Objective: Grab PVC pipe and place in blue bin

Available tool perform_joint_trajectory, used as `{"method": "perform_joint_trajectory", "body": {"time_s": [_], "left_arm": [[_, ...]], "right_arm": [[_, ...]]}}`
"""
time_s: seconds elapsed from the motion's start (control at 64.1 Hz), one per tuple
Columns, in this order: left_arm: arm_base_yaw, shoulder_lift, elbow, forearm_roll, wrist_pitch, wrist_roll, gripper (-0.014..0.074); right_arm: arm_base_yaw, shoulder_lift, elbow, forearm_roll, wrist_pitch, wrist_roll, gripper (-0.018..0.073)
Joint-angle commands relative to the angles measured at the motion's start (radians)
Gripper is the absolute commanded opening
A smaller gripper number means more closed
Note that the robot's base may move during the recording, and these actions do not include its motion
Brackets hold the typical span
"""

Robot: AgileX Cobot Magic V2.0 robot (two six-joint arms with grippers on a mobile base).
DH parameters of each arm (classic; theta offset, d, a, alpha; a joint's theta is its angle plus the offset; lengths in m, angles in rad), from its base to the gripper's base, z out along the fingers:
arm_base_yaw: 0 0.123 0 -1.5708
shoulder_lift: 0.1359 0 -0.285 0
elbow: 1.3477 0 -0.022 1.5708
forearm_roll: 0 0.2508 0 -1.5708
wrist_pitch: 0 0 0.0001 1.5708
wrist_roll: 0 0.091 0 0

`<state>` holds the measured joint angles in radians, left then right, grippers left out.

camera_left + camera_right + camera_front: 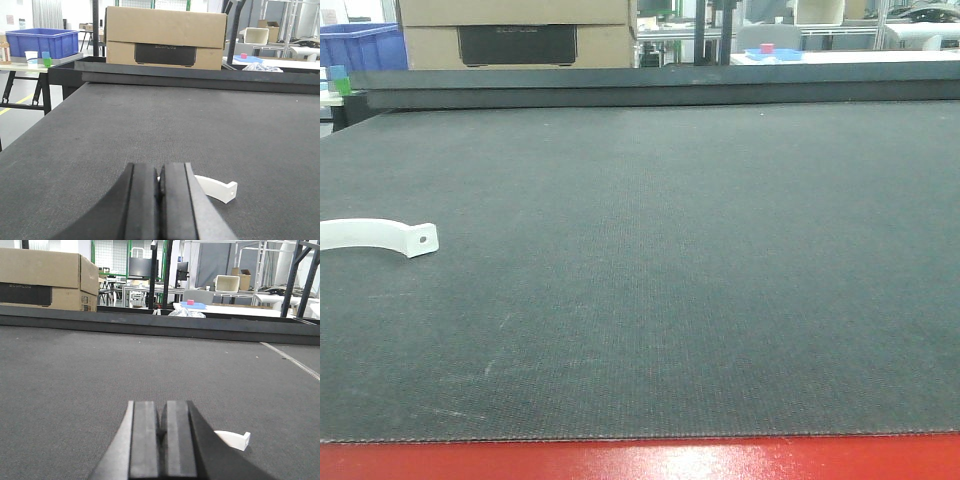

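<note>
The PVC pipe [380, 237], a white arched strip with a holed tab, lies on the dark mat at the far left of the front view, partly cut off by the frame edge. In the left wrist view it [217, 188] lies just beyond and right of my left gripper [160, 167], whose jaws are shut and empty. My right gripper [161, 405] is shut and empty, and a white arched piece with a tab [232, 439] lies on the mat to its right. The blue bin [37, 42] stands on a side table beyond the mat's far left corner. No gripper shows in the front view.
The dark mat [670, 270] covers the table, with a red strip [640, 460] along its near edge and a raised black rail [650, 90] at the back. A cardboard box [165, 37] stands behind the rail. Small cups [40, 58] stand by the bin.
</note>
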<state>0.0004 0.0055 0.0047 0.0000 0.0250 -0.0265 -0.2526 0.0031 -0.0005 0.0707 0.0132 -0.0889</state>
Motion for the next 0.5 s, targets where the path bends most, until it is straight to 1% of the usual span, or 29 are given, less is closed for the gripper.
{"method": "perform_joint_trajectory", "body": {"time_s": [0.0, 0.484], "left_arm": [[0.005, -0.006, -0.005, 0.000, -0.015, 0.001, -0.0111], [0.005, -0.006, -0.005, 0.000, -0.015, 0.001, -0.0111]], "right_arm": [[0.003, -0.003, 0.000, -0.010, -0.021, 0.000, -0.0169], [0.003, -0.003, 0.000, -0.010, -0.021, 0.000, -0.0169]]}}
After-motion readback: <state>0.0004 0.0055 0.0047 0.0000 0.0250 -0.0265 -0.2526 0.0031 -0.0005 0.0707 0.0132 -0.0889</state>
